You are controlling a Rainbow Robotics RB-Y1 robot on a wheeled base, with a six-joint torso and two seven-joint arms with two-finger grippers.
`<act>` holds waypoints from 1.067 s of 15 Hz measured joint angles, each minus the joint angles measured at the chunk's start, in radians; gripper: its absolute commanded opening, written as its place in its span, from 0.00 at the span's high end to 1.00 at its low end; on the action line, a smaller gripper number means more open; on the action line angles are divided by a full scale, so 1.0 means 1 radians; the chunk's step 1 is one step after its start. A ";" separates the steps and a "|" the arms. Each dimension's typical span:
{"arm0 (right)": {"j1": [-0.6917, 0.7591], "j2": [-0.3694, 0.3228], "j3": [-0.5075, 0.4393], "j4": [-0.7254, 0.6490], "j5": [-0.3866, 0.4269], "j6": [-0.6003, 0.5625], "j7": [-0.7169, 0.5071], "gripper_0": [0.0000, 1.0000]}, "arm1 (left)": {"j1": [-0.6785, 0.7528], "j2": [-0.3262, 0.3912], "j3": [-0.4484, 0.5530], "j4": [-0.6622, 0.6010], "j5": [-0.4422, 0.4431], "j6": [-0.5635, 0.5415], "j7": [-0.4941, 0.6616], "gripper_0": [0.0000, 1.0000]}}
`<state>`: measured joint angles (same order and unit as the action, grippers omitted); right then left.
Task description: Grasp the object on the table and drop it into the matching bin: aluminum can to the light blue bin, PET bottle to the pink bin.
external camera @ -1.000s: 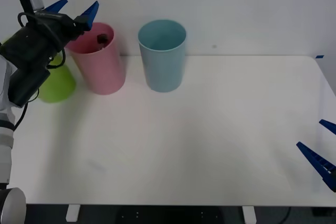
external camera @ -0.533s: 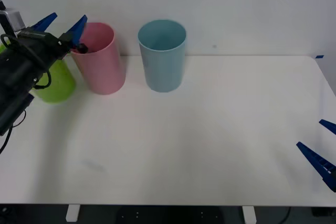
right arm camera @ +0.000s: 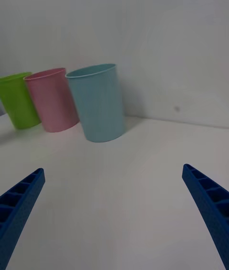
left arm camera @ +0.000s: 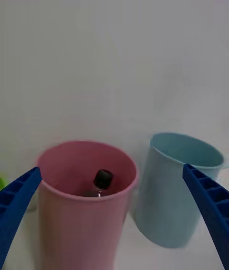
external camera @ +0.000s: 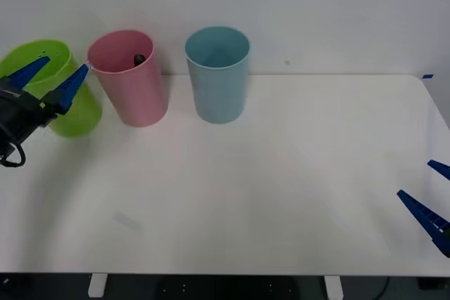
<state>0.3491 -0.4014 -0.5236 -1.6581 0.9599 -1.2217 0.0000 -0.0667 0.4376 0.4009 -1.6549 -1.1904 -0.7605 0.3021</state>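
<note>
The PET bottle (left arm camera: pixel 101 181) lies inside the pink bin (external camera: pixel 132 86), its black cap (external camera: pixel 139 58) showing below the rim. The pink bin (left arm camera: pixel 81 217) stands at the back left of the white table (external camera: pixel 281 173), beside the light blue bin (external camera: pixel 217 75). My left gripper (external camera: pixel 50 81) is open and holds nothing, hovering left of the pink bin in front of the green bin. In the left wrist view the light blue bin (left arm camera: pixel 179 189) shows past the pink one. My right gripper (external camera: pixel 430 205) is open and parked at the table's front right edge.
A lime green bin (external camera: pixel 53 89) stands left of the pink bin, partly behind my left gripper. The right wrist view shows the green bin (right arm camera: pixel 18 100), pink bin (right arm camera: pixel 51 99) and light blue bin (right arm camera: pixel 97 102) in a row against the white wall.
My left gripper has pulled back to the left and downward, away from above the pink bin. The bottle stays in the bin. The right arm has not moved.
</note>
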 measured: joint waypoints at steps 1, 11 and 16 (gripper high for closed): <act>0.000 0.000 0.000 0.000 0.000 0.000 0.000 0.00 | 0.028 0.007 0.017 -0.002 0.017 -0.027 -0.024 0.00; 0.000 0.000 0.000 0.000 0.000 0.000 0.000 0.00 | 0.334 0.132 0.165 -0.025 0.150 -0.239 -0.232 0.00; 0.000 0.000 0.000 0.000 0.000 0.000 0.000 0.00 | 0.447 0.144 0.195 -0.025 0.190 -0.290 -0.285 0.00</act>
<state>0.3491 -0.4014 -0.5236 -1.6581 0.9599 -1.2217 0.0000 0.3799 0.5812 0.5961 -1.6799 -1.0000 -1.0503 0.0169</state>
